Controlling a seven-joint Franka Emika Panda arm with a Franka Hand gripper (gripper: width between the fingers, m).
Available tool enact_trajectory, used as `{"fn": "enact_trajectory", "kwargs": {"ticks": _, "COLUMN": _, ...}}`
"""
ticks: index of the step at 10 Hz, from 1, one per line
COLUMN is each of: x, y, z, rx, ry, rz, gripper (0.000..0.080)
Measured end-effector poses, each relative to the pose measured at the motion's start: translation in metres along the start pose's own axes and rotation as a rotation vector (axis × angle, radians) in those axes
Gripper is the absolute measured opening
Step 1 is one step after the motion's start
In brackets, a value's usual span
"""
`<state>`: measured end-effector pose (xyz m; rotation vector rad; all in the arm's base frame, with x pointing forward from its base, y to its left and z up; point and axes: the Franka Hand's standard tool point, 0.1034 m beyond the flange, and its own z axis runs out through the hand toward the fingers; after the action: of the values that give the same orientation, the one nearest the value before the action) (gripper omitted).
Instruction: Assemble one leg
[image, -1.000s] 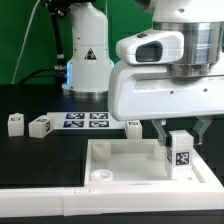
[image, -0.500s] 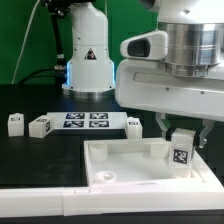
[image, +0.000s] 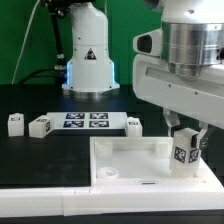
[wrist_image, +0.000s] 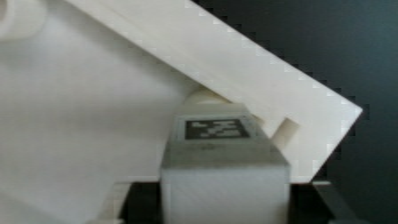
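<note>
My gripper (image: 184, 136) is shut on a white leg (image: 182, 152) with a black-and-white tag on its side. I hold it upright at the near corner of the large white square tray (image: 125, 165) on the exterior view's right. In the wrist view the leg (wrist_image: 221, 150) fills the space between my dark fingers (wrist_image: 143, 203), its end against the tray's corner notch (wrist_image: 285, 128). Three more legs lie on the black table: two at the exterior view's left (image: 15, 123) (image: 39, 127) and one beside the marker board (image: 133, 125).
The marker board (image: 86, 121) lies on the table behind the tray. A white robot base (image: 88, 60) stands at the back. The tray has a round socket (image: 107, 173) at its near corner on the exterior view's left.
My gripper and the held leg have turned in place at the tray's corner. The tray has shifted slightly to the right too.
</note>
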<state>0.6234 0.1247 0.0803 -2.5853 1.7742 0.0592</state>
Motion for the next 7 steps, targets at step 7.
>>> {"fn": "enact_trajectory", "kwargs": {"ticks": 7, "x": 0.0045, "y": -0.0008, "z": -0.0011, "rx": 0.012, "ry": -0.043, "rz": 0.696, "gripper": 0.0294}}
